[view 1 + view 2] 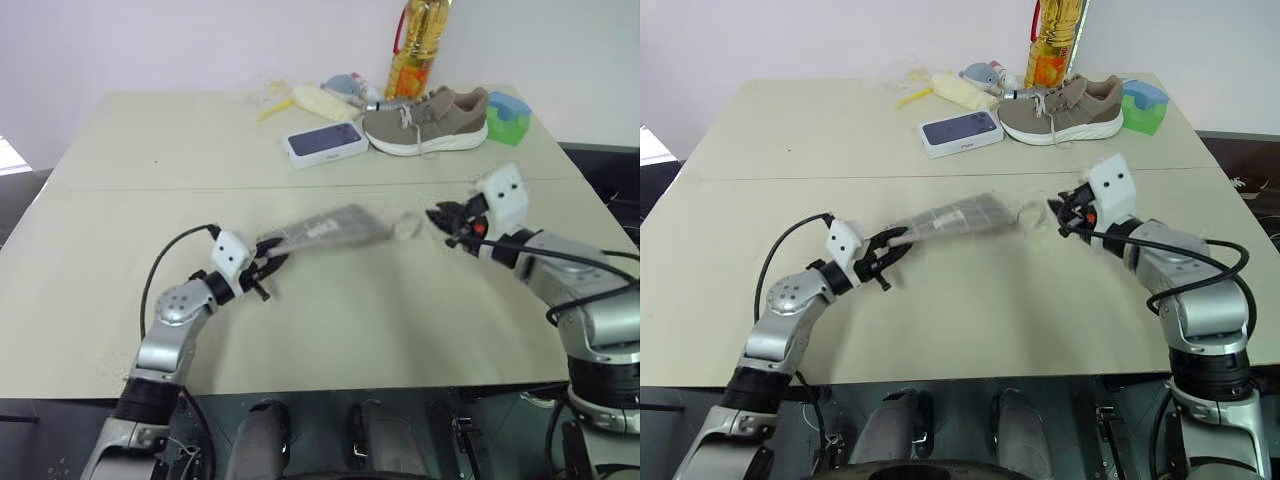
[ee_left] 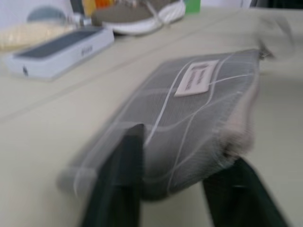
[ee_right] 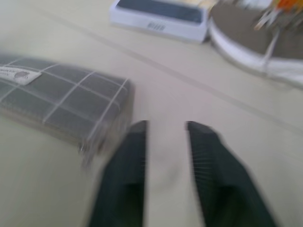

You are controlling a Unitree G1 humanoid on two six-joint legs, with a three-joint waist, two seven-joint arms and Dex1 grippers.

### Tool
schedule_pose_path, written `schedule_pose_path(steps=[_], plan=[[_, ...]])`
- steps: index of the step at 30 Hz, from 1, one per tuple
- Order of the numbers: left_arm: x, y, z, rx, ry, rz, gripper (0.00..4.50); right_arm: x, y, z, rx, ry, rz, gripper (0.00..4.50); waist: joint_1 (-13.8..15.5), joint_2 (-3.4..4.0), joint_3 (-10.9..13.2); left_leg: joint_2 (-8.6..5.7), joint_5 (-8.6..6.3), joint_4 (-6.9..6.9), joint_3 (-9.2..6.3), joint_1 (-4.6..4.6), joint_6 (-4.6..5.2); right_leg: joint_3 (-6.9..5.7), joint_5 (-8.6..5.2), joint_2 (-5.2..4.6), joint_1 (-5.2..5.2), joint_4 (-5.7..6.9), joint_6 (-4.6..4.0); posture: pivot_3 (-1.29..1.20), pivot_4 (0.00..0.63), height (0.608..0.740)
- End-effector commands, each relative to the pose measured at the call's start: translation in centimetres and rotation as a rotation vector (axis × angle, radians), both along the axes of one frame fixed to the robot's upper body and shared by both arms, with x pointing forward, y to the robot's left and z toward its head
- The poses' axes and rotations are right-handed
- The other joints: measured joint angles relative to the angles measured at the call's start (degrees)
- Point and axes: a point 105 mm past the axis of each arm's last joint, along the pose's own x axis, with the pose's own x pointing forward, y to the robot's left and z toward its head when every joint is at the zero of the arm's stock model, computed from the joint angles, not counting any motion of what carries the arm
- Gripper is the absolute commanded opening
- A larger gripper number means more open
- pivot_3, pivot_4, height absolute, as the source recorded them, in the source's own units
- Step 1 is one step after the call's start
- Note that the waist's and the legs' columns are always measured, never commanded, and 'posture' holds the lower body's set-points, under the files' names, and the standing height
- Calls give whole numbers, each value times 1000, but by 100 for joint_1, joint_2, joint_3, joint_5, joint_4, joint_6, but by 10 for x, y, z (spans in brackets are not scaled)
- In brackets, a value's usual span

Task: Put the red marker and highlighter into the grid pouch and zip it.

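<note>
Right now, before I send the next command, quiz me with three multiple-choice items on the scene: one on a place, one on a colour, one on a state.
1. Where is the grid pouch?
A. Between the left gripper and the right gripper
B. On top of the shoe
C. Under the white box

2. What colour is the label on the grid pouch?
A. Red
B. Yellow
C. White

3. How does the right gripper stand?
A. Shut on the grid pouch
B. Open, with nothing between its fingers
C. Shut on a marker

Answers:
1. A, since the head views show the pouch stretched between the two grippers.
2. C, since the left wrist view shows a white patch on the grey grid fabric.
3. B, since the right wrist view shows bare table in the gap between the fingers.
</note>
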Motion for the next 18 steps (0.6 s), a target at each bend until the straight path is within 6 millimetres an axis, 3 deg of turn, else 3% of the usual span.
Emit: schedule_pose_path(steps=[1, 2, 14, 18], plan=[[-5, 17, 9, -4, -20, 49, 3576, -10, -1, 2, -9, -23, 37, 3468, 6, -1, 1, 0, 0, 0, 0, 0, 0, 0, 0, 0, 0, -1, 0, 0, 150, 724], [-7, 21, 7, -11, -10, 63, 4135, -13, -3, -2, -14, -19, 44, 4032, 8, -1, 1, 0, 0, 0, 1, 0, 0, 0, 0, -2, 0, -1, 0, 0, 150, 724], [-21, 93, -18, -49, 142, 407, 4135, -34, -29, -23, 134, -39, 24, 4032, 6, -1, 1, 1, -1, 0, 2, 2, 0, 1, -1, -2, 1, -3, 0, 0, 150, 724], [-22, 96, -22, -32, 151, 431, 4135, -34, -32, -31, 150, -36, 20, 4032, 4, 0, 0, 1, -1, 0, 3, 3, 0, 1, -1, -1, 1, -3, -1, 0, 150, 724]])
